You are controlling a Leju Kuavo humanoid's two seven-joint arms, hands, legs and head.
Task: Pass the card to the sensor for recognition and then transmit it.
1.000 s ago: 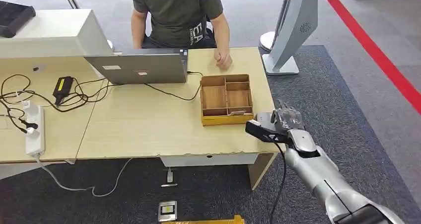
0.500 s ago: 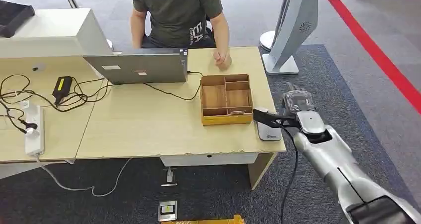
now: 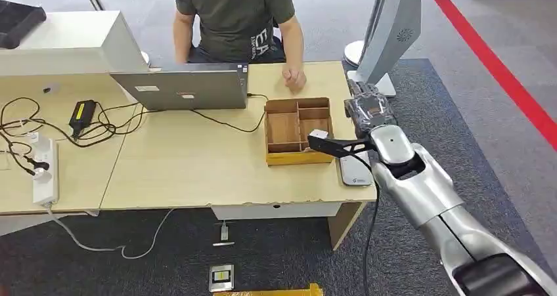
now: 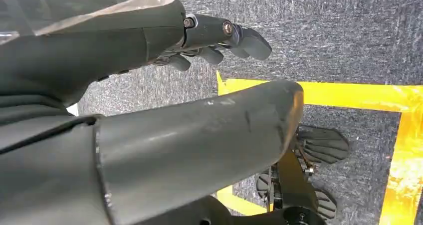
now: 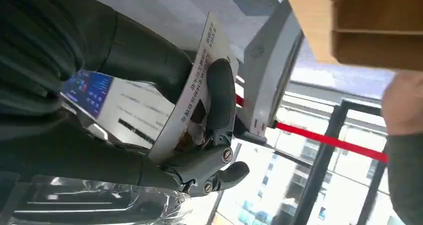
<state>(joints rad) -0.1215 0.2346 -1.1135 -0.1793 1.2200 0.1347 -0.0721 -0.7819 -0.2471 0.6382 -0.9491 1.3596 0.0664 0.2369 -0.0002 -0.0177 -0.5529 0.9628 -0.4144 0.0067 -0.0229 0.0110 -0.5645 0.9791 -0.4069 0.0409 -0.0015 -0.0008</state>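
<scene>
The person's dark shirt, top centre of the head view, carries pale letters reading roughly "EA". In the right wrist view, the card pinched in the right hand bears printed lines too small to read.

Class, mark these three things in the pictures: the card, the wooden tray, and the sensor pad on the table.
card (image 5: 197,93), right wrist view, on its printed white face beside the finger.
wooden tray (image 3: 299,157), head view, on its front wall.
sensor pad (image 3: 355,170), head view, on its grey top face.
</scene>
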